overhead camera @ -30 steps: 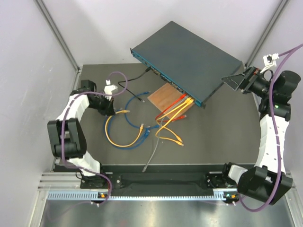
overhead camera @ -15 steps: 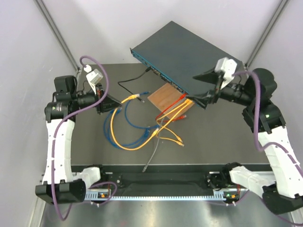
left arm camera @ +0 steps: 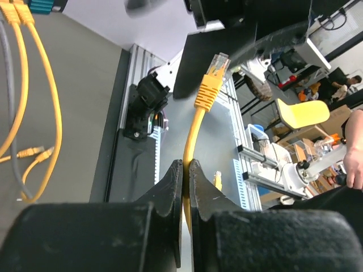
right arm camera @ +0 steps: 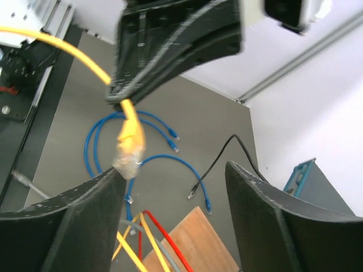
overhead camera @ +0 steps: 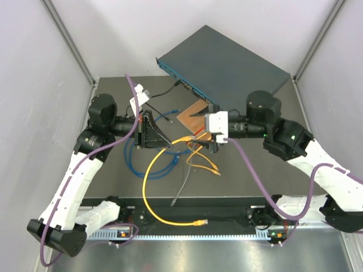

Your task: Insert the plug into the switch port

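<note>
My left gripper (overhead camera: pixel 168 145) is shut on a yellow cable (overhead camera: pixel 148 170) a short way behind its plug (overhead camera: pixel 190 137), and holds it above the table's middle. In the left wrist view the jaws (left arm camera: pixel 185 163) pinch the cable and the plug (left arm camera: pixel 211 79) sticks out beyond them. My right gripper (overhead camera: pixel 210 140) is open and faces the left one. In the right wrist view the plug (right arm camera: pixel 129 141) hangs just in front of its left finger (right arm camera: pixel 74 221), inside the gap. The teal-grey switch (overhead camera: pixel 227 68) stands at the back, tilted, with several cables plugged into its front.
A brown wooden board (overhead camera: pixel 195 113) lies under the switch's front edge. Blue cables (overhead camera: pixel 136 161), a black cable (overhead camera: pixel 159 96), a grey cable (overhead camera: pixel 184 181) and red and yellow cables (overhead camera: pixel 204 161) lie on the dark mat. The yellow cable's other plug (overhead camera: pixel 199 222) hangs over the near rail.
Both arms have swung in to the middle. My left gripper has carried the yellow cable rightwards. My right gripper has left the switch's corner and turned to face the plug.
</note>
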Controlling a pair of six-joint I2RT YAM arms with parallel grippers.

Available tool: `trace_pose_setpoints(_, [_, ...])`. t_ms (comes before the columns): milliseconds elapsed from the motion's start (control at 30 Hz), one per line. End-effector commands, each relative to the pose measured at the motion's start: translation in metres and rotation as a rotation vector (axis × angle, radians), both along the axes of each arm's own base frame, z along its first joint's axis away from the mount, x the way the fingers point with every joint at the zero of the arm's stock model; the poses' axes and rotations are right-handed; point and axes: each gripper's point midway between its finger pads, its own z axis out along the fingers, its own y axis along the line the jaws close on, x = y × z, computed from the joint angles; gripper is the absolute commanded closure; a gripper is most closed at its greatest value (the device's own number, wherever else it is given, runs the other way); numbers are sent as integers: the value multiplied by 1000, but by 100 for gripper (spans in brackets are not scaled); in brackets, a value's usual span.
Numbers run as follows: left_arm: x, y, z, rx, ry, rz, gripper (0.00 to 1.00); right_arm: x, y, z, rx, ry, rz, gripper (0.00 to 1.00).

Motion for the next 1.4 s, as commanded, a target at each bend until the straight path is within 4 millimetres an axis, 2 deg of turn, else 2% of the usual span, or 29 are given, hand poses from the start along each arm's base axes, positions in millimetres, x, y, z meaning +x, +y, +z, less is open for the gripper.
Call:
trace_pose_setpoints(0, [-6, -2, 9, -35, -10, -33, 100, -10, 2, 18, 2, -125, 29, 33])
trace_pose_setpoints(233, [-9, -9, 6, -37, 18, -77, 100, -21, 9, 4, -60, -174, 76, 39])
trace_pose_setpoints(367, [-9, -11, 7, -39, 25, -83, 100, -22, 13, -1, -74, -164, 77, 56])
trace_pose_setpoints(500, [-8, -12, 4, -33, 55, -89, 100, -23, 12, -2, -78, -161, 76, 68])
trace_pose_setpoints(633, [-7, -15, 1, -30, 69, -93, 100, -24, 11, 2, -72, -164, 73, 69])
trace_pose_setpoints(833, [-4, -17, -1, -26, 88, -91, 100, -27, 11, 1, -84, -168, 79, 65])
trace_pose_setpoints(933, [-3, -18, -2, -24, 97, -89, 100, -27, 11, -1, -92, -177, 81, 67])
trace_pose_setpoints(1033, [-2, -18, -1, -25, 101, -84, 100, -27, 12, -3, -99, -181, 80, 81])
trace_pose_setpoints(1067, [-1, -18, 0, -27, 98, -83, 100, -25, 12, -6, -108, -182, 74, 92])
trace_pose_setpoints(1100, [-1, -18, 0, -27, 99, -85, 100, -25, 12, -7, -110, -183, 73, 97])
trace_pose_setpoints(1133, [-1, -18, 0, -27, 99, -83, 100, -24, 12, -7, -110, -185, 69, 100])
trace_pose_setpoints(1300, [-1, -18, 0, -28, 98, -77, 100, -22, 12, -7, -111, -179, 53, 100])
trace_pose_setpoints(1333, [0, -19, 0, -29, 96, -72, 97, -21, 11, -5, -105, -178, 47, 100])
trace_pose_setpoints(1367, [1, -19, 0, -28, 98, -65, 87, -19, 12, -7, -107, -158, 31, 100])
